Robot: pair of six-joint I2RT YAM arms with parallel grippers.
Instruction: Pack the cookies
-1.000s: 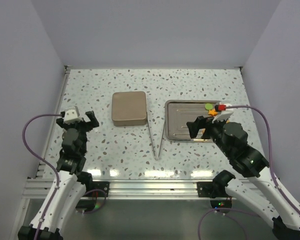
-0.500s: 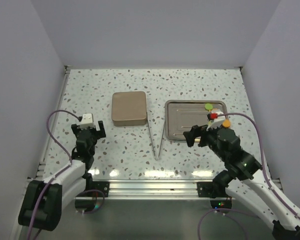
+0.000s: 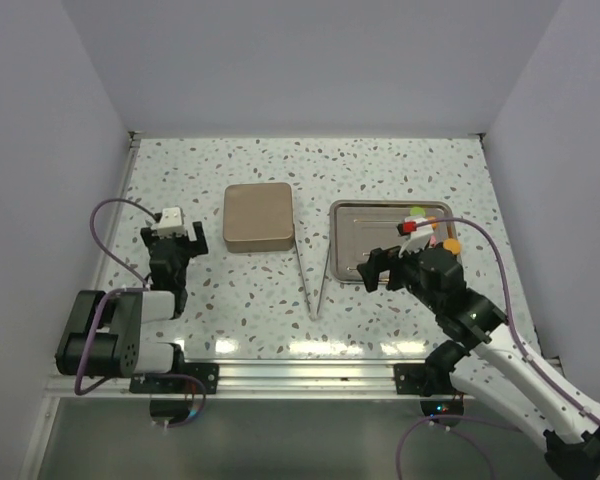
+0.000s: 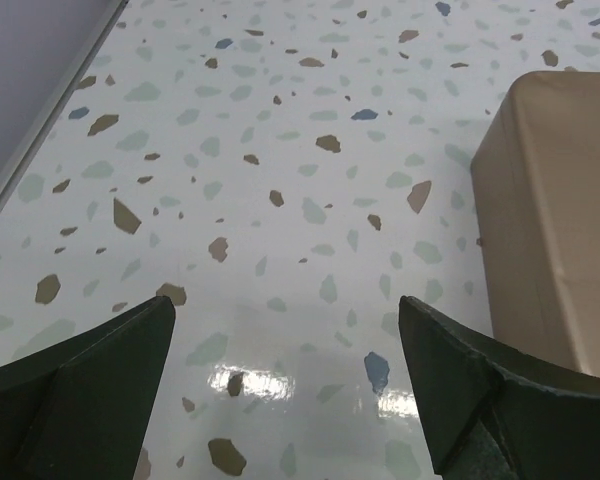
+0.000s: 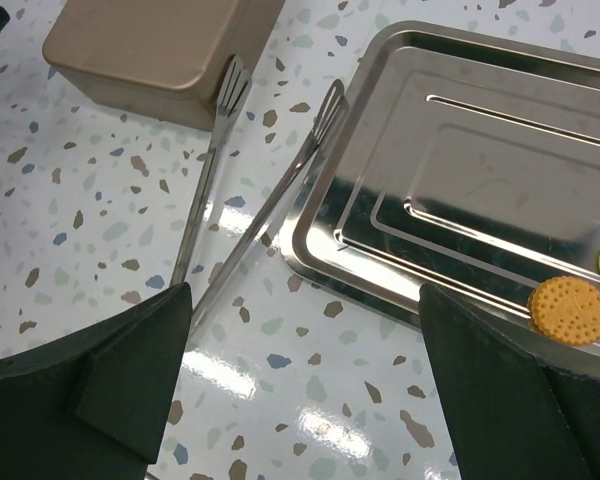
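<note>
White speckled table [image 3: 380, 170] in shot, glossy near the front edge w/ glare spots. Metal tongs [image 3: 315, 290] lie flat mid-table, V-shaped, hinge end toward the arms, tips pointing away. Left of the tongs: tan box [image 3: 257, 216], square w/ rounded corners, one tong tip just beside its near corner. Right of the tongs: metal tray [image 3: 370, 230], shiny, other tip just beside its rim.

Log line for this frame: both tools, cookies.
left tool: open, empty, beside box | right tool: open, empty, by tongs and tray | cookies: on tray, unpacked
</note>
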